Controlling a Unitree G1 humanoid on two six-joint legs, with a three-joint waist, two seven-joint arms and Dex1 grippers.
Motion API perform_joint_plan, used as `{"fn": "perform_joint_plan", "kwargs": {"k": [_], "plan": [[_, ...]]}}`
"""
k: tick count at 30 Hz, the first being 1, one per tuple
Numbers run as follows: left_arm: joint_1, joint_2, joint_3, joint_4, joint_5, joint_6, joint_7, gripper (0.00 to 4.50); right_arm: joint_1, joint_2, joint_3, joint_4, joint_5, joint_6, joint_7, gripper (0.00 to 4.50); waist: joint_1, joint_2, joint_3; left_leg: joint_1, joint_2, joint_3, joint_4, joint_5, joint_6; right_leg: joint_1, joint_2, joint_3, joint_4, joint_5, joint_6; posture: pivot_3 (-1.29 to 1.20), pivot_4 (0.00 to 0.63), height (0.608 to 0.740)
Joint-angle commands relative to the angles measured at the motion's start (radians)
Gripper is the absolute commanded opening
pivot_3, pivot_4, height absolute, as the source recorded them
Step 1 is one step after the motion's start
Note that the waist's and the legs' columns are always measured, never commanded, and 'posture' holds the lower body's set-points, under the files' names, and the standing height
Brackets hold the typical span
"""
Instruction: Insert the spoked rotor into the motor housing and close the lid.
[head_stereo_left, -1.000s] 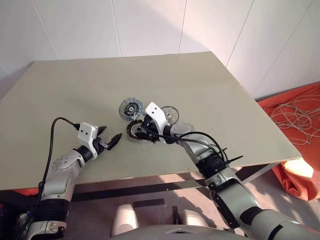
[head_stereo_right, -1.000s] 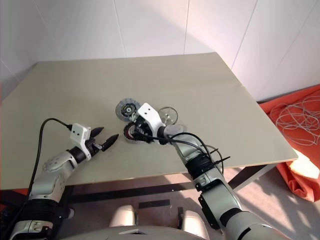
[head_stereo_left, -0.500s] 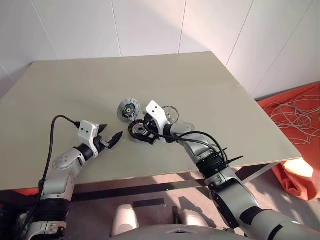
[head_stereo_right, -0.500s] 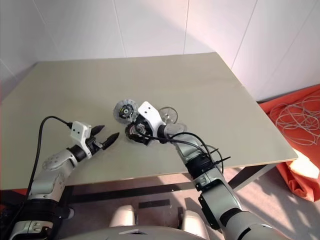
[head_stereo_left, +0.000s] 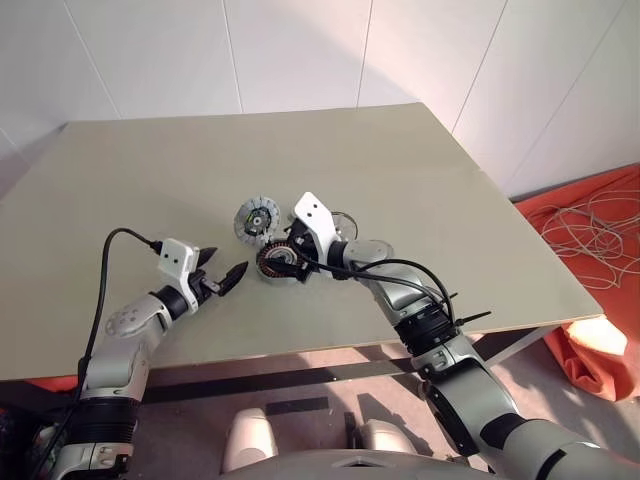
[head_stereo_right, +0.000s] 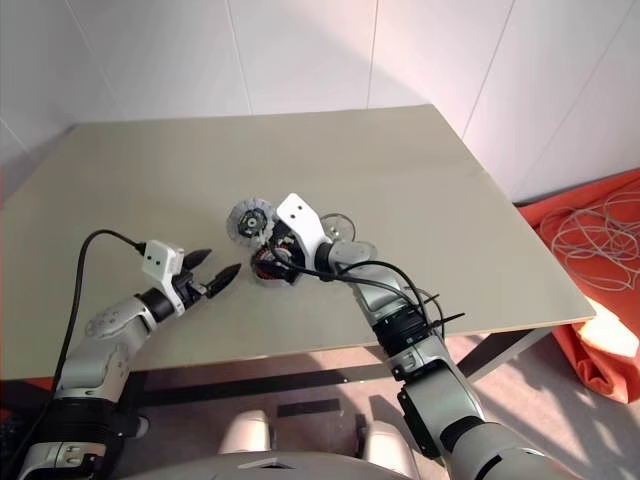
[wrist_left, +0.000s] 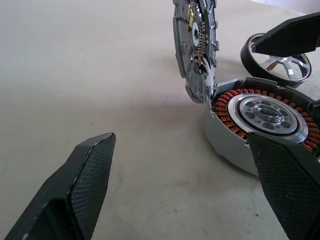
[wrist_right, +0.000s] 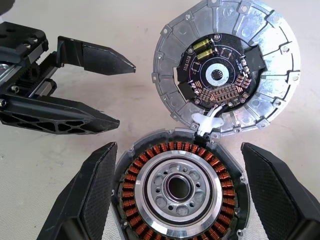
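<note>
A plain beige table (head_stereo_left: 150, 170) stands against white wall panels (head_stereo_left: 300, 50); off its right edge, orange cloth (head_stereo_left: 590, 240) with pale cords (head_stereo_left: 600, 225), perhaps cables, lies heaped.

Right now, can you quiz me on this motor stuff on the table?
1. True or false: the rotor already sits inside the motor housing.
2. The lid is: A shut flat on the housing; B tipped up, open; C gripped in the left fingers.
3. Fill in: the right fingers on either side of the housing are ____.
Key: 1 false, it lies on the table; 2 B; 3 open.
</note>
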Motion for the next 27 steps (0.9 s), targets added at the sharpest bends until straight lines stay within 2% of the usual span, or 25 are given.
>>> {"fn": "perform_joint_plan", "kwargs": {"k": [1,3,6,10,12,14,21,22,27], "plan": [[-0.007,0.004,0.008,-0.041,-0.005,-0.002,0.005,4.50,-0.029,0.013,-0.021,0.003,0.017,-0.019,-0.006,4.48,0.000,0.000,0.000,0.000,0.000,0.000,0.000,0.000,0.000,0.000,0.000,0.000,0.000,0.000,0.000,0.00,0.000,0.740],[-0.005,0.005,0.008,-0.044,-0.005,-0.001,0.006,4.50,-0.032,0.013,-0.023,0.007,0.010,-0.028,-0.015,4.31,0.000,0.000,0.000,0.000,0.000,0.000,0.000,0.000,0.000,0.000,0.000,0.000,0.000,0.000,0.000,0.00,0.000,0.740],[-0.003,0.007,0.008,-0.047,-0.006,0.000,0.008,4.50,-0.031,0.009,-0.018,0.005,0.003,-0.042,-0.020,3.60,0.000,0.000,0.000,0.000,0.000,0.000,0.000,0.000,0.000,0.000,0.000,0.000,0.000,0.000,0.000,0.00,0.000,0.740],[-0.004,0.008,0.008,-0.046,-0.006,0.000,0.008,4.50,-0.032,0.011,-0.026,0.003,0.010,-0.043,-0.030,3.60,0.000,0.000,0.000,0.000,0.000,0.000,0.000,0.000,0.000,0.000,0.000,0.000,0.000,0.000,0.000,0.00,0.000,0.740],[-0.007,0.008,0.007,-0.043,-0.005,0.000,0.007,4.50,-0.033,0.011,-0.033,0.002,0.017,-0.042,-0.030,3.26,0.000,0.000,0.000,0.000,0.000,0.000,0.000,0.000,0.000,0.000,0.000,0.000,0.000,0.000,0.000,0.00,0.000,0.740],[-0.007,0.008,0.007,-0.042,-0.005,-0.002,0.007,4.50,-0.029,0.011,-0.033,-0.007,0.025,-0.037,-0.021,2.71,0.000,0.000,0.000,0.000,0.000,0.000,0.000,0.000,0.000,0.000,0.000,0.000,0.000,0.000,0.000,0.00,0.000,0.740],[-0.006,0.011,0.009,-0.042,-0.004,-0.002,0.006,4.50,-0.017,0.006,-0.017,-0.028,0.021,-0.036,0.005,0.25,0.000,0.000,0.000,0.000,0.000,0.000,0.000,0.000,0.000,0.000,0.000,0.000,0.000,0.000,0.000,0.00,0.000,0.740],[-0.006,0.011,0.009,-0.042,-0.004,-0.002,0.006,4.50,-0.013,0.002,-0.007,-0.037,0.019,-0.034,0.015,0.02,0.000,0.000,0.000,0.000,0.000,0.000,0.000,0.000,0.000,0.000,0.000,0.000,0.000,0.000,0.000,0.00,0.000,0.740],[-0.004,0.011,0.009,-0.042,-0.001,-0.004,0.008,4.50,-0.006,0.002,0.009,-0.035,0.010,-0.025,0.023,0.02,0.000,0.000,0.000,0.000,0.000,0.000,0.000,0.000,0.000,0.000,0.000,0.000,0.000,0.000,0.000,0.00,0.000,0.740]]}}
